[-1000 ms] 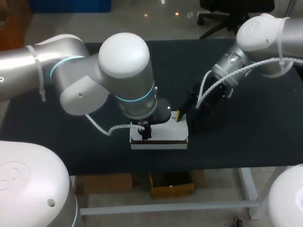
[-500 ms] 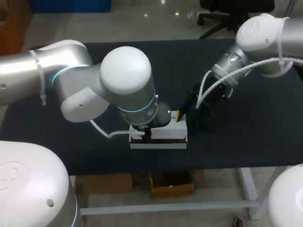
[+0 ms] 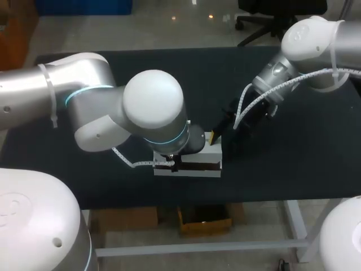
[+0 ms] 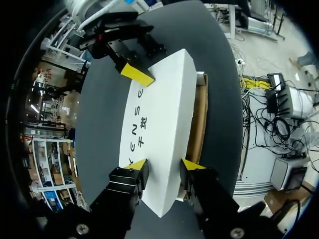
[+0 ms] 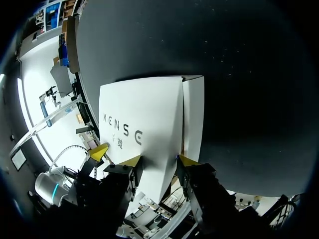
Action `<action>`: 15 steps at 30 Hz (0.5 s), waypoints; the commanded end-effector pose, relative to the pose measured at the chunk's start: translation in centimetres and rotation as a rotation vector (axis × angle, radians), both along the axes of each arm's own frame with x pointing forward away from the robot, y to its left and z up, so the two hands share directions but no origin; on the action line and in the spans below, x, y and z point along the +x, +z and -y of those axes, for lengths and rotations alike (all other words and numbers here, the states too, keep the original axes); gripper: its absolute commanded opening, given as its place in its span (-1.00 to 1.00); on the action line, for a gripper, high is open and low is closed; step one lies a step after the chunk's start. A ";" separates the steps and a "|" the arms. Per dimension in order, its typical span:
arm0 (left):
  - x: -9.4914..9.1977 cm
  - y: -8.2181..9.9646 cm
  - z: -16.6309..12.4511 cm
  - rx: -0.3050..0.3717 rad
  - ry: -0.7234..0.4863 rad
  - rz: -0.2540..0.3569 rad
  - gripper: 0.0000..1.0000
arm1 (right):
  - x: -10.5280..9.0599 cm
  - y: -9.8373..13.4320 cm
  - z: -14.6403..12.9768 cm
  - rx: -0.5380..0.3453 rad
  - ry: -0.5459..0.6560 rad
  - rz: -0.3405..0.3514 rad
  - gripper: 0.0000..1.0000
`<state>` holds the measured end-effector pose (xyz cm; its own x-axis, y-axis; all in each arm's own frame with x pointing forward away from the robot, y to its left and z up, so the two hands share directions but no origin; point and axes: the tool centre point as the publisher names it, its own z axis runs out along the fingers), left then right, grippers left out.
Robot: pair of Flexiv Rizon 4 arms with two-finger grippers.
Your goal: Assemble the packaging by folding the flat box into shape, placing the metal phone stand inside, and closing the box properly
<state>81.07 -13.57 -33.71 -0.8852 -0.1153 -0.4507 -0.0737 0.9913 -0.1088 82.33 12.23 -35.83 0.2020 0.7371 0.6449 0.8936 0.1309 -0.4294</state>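
A white box (image 3: 197, 162) lies near the table's front edge with its lettered lid (image 4: 159, 114) up. A strip of brown inner wall (image 4: 199, 119) shows along one long side. My left gripper (image 4: 164, 165) is at the box's left end, its fingers (image 4: 137, 165) against both sides of the lid. In the head view my left arm hides most of it. My right gripper (image 5: 158, 160) holds the opposite end the same way, beside a white side flap (image 5: 193, 114); its yellow tip (image 3: 213, 138) shows at the box's back right corner. No phone stand is visible.
The black table (image 3: 293, 164) is bare to the right of the box and behind it. My left arm's big elbow (image 3: 152, 110) hangs over the box's left half. The table's front edge (image 3: 225, 199) runs just in front of the box.
My left arm has swung forward and lower over the box's left end, and its fingers have drawn in onto the box. The right arm has kept still.
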 end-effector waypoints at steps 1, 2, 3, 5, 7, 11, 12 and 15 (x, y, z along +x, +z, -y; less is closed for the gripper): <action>-0.1 -0.2 0.6 0.010 0.008 0.019 -0.22 | 0.1 0.0 -0.1 0.002 0.005 -0.005 -0.15; -0.1 -0.2 0.6 0.014 0.013 0.023 -0.25 | 0.1 0.0 -0.1 0.002 0.005 -0.004 -0.15; -0.1 -0.2 0.7 0.013 0.012 0.025 -0.27 | 0.1 0.0 -0.1 0.002 0.005 -0.004 -0.16; -0.1 -0.2 0.7 0.017 0.015 0.032 -0.29 | 0.2 0.0 -0.1 0.002 0.005 -0.003 -0.16; -0.1 -0.2 0.7 0.016 0.016 0.037 -0.35 | 0.2 0.0 -0.1 0.002 0.006 -0.002 -0.15; -0.3 -0.1 0.8 0.016 0.015 0.055 -0.36 | 0.2 0.0 0.0 0.001 0.006 -0.001 -0.16; -0.4 -0.1 0.9 0.015 0.015 0.057 -0.36 | 0.2 0.1 0.0 0.001 0.006 -0.001 -0.15; -0.5 -0.1 0.9 0.015 0.012 0.067 -0.36 | 0.2 0.2 0.1 0.000 0.006 0.002 -0.15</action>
<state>80.90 -14.10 -33.64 -0.8578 -0.1158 -0.5007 -0.0733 0.9919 -0.1038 82.48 12.16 -35.79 0.1978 0.7389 0.6442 0.8949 0.1321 -0.4263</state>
